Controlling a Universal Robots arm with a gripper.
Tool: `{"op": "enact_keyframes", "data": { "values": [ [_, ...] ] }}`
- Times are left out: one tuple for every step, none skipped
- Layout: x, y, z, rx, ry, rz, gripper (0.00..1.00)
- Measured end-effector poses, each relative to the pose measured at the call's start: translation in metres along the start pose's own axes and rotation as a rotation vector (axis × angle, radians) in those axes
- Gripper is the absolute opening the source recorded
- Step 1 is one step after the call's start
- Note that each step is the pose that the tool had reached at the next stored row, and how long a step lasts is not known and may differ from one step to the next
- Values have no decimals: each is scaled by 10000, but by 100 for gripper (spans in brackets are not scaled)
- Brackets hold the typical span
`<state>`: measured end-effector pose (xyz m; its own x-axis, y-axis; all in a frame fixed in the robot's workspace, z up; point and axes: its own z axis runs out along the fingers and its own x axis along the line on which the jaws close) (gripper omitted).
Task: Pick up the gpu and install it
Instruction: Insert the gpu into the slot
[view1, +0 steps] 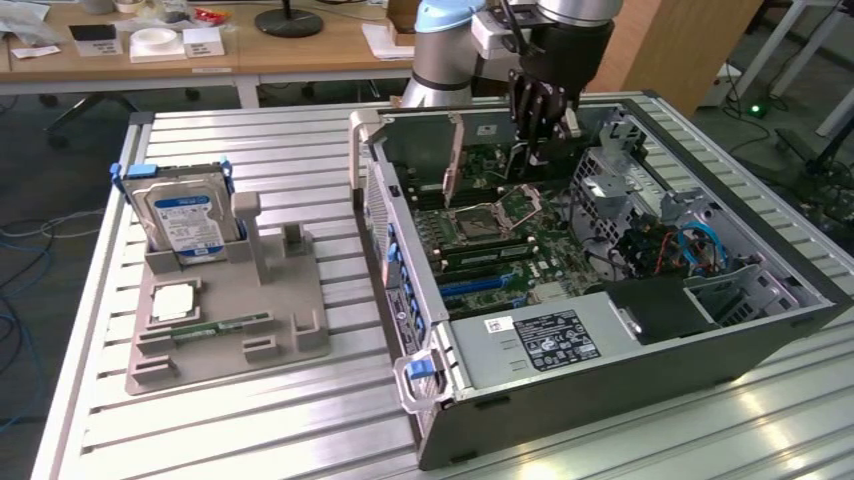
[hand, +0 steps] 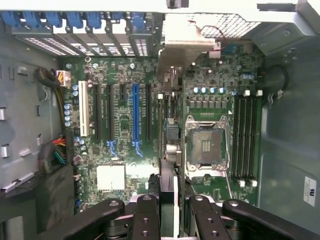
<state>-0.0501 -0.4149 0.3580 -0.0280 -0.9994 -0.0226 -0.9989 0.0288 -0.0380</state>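
The gripper (view1: 539, 130) pinched the gpu (hand: 169, 142) edge-down between its fingers; its bracket (hand: 186, 47) faced the case's (view1: 627, 400) slotted rear wall, presumably to line up over a motherboard (hand: 120, 150) slot.

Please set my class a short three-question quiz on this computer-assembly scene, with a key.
1. True or false: the gripper holds the graphics card inside the open computer case.
2. Where is the hard drive? A) inside the case B) upright in the grey holder, on the exterior view's left C) flat on the wooden desk
3. Fill in: the green board beneath the graphics card is the ___.
Key: 1 true; 2 B; 3 motherboard.
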Motion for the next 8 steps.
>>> {"op": "enact_keyframes", "data": {
  "values": [
    [22, 0, 1, 1, -1, 8, 27],
    [41, 1, 3, 1, -1, 16, 27],
    [46, 12, 10, 4, -2, 35, 27],
    [47, 32, 17, 3, -1, 53, 27],
    [48, 63, 20, 2, 2, 67, 27],
    [49, 88, 25, 3, 2, 86, 27],
    [49, 106, 31, 4, 3, 110, 27],
    [50, 120, 42, 3, 5, 133, 27]
  ]
}}
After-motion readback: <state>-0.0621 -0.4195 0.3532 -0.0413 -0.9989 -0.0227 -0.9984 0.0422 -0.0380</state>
